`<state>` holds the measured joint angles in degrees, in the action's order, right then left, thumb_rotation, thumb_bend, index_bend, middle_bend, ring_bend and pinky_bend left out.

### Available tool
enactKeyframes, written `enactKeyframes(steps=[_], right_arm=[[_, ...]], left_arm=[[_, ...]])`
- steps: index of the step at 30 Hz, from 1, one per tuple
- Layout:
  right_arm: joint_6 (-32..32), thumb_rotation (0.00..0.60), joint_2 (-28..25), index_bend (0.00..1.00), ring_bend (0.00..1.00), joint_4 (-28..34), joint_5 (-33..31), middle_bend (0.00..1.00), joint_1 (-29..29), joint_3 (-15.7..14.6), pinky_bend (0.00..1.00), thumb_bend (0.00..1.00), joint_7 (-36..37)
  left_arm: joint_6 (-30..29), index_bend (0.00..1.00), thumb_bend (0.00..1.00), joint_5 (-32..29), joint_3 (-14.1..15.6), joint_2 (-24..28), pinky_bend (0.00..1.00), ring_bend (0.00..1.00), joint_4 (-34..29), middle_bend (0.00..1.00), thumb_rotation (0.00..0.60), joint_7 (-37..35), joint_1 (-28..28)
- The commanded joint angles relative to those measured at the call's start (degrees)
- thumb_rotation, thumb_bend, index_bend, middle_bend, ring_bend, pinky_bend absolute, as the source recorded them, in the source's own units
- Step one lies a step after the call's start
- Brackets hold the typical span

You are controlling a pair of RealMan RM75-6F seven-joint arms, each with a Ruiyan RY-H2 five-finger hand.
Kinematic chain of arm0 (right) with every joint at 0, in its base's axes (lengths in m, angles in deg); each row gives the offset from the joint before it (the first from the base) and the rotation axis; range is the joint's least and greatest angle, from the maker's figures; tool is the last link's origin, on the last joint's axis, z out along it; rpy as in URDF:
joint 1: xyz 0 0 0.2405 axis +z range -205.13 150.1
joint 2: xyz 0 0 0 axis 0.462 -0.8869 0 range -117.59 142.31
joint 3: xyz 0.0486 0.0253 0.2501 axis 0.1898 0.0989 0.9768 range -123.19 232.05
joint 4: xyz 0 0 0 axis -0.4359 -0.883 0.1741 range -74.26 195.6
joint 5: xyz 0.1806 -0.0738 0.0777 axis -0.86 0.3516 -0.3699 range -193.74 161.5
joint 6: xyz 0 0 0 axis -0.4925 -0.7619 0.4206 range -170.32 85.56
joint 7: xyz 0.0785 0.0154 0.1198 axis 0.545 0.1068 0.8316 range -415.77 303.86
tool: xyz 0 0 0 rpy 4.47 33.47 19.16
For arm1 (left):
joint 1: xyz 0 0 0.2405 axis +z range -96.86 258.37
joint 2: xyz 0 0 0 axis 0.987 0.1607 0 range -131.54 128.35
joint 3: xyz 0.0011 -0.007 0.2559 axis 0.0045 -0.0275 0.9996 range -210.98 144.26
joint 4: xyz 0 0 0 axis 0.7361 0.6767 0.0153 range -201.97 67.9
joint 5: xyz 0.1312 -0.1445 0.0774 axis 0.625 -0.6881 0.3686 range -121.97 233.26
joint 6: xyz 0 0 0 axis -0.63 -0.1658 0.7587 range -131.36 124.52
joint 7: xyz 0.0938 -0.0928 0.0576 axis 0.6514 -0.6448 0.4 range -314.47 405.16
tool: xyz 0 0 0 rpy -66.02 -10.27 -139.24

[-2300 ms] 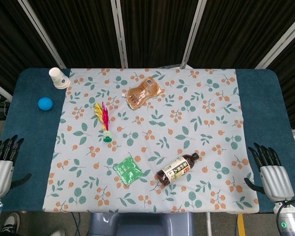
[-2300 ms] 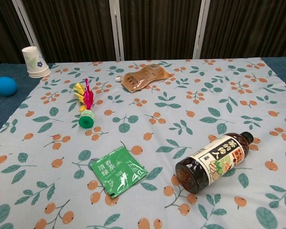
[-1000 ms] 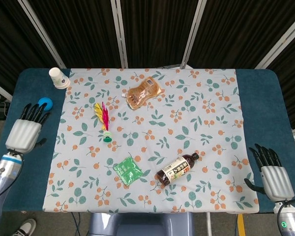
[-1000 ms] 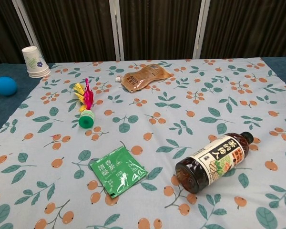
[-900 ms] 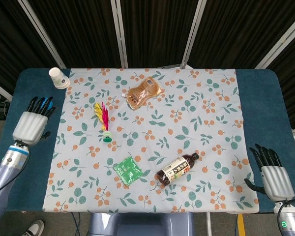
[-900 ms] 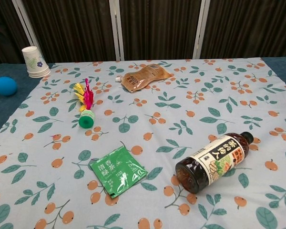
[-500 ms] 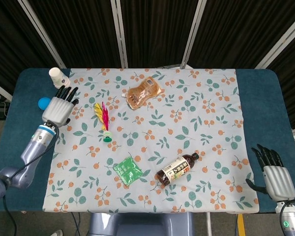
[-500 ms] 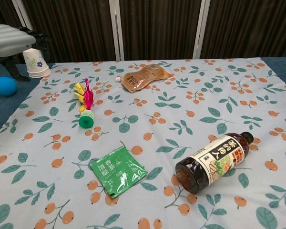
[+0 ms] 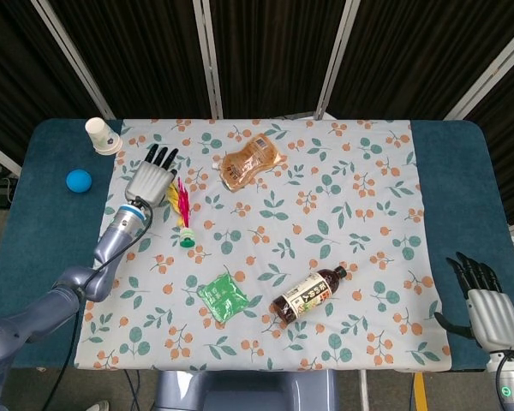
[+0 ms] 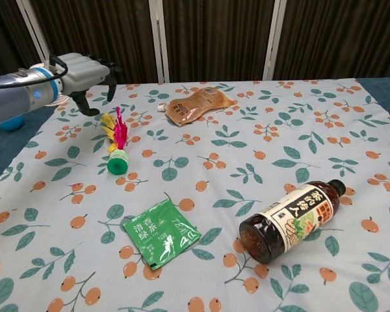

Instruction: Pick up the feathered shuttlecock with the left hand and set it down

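The feathered shuttlecock (image 9: 182, 216) (image 10: 117, 144) lies on the floral cloth, its green base toward me and its red and yellow feathers pointing away. My left hand (image 9: 149, 181) (image 10: 84, 71) hovers just left of and above the feathers, fingers spread and holding nothing. It does not touch the shuttlecock. My right hand (image 9: 488, 306) rests open at the table's front right corner, seen only in the head view.
A paper cup (image 9: 102, 135) and a blue ball (image 9: 79, 180) sit at the far left. A brown pouch (image 9: 251, 160) lies behind the middle, a green sachet (image 9: 223, 296) and a lying bottle (image 9: 307, 294) near the front.
My left arm has swung from the table's left front edge inward and forward, past the cup and ball area, up to the shuttlecock's feathers. The right hand stays put.
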<state>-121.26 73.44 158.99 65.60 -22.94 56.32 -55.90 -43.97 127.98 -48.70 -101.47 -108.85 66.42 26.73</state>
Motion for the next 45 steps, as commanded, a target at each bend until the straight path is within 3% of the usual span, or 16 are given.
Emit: enactKeyframes(steps=[1,9,17,21,33,45], right_arm=[[0.1,0.6,-0.1,0.09,0.0,0.1,-0.2,0.0,0.0,0.0,0.0,0.13,0.2],[0.5,0.6,-0.4,0.1,0.0,0.5,-0.4,0.0,0.0,0.0,0.0,0.13,0.7],[0.7,0.6,-0.5,0.1,0.0,0.4,-0.5,0.0,0.0,0.1,0.0,0.14,0.9],[0.8,0.6,-0.5,0.1,0.0,0.4,-0.6,0.0,0.1,0.1,0.0,0.14,0.9],[0.8,0.6,-0.4,0.1,0.0,0.4,-0.6,0.0,0.1,0.1,0.0,0.14,0.5],[0.6,0.6,-0.1,0.1,0.0,0.2,-0.3,0.0,0.1,0.1,0.0,0.14,0.1]], left_arm=[[1.6,0.4,0.35,0.5,0.2,-3.8,0.01,0.0,4.7,0.02,0.6,-2.7,-2.7],[3.7,0.34,0.35,0.7,0.8,-7.7,0.01,0.0,10.6,0.01,0.6,-4.6,-5.4],[5.3,0.47,0.39,0.2,1.2,-9.4,0.01,0.0,13.8,0.02,0.6,-4.6,-6.6],[5.8,0.49,0.41,-0.2,1.5,-9.3,0.01,0.0,14.3,0.02,0.6,-4.1,-6.5],[9.9,0.39,0.4,-2.2,2.1,-6.9,0.0,0.0,14.2,0.0,0.6,-0.3,-6.5],[9.4,0.47,0.41,-3.9,2.1,-6.1,0.0,0.0,12.1,0.0,0.6,1.5,-5.6]])
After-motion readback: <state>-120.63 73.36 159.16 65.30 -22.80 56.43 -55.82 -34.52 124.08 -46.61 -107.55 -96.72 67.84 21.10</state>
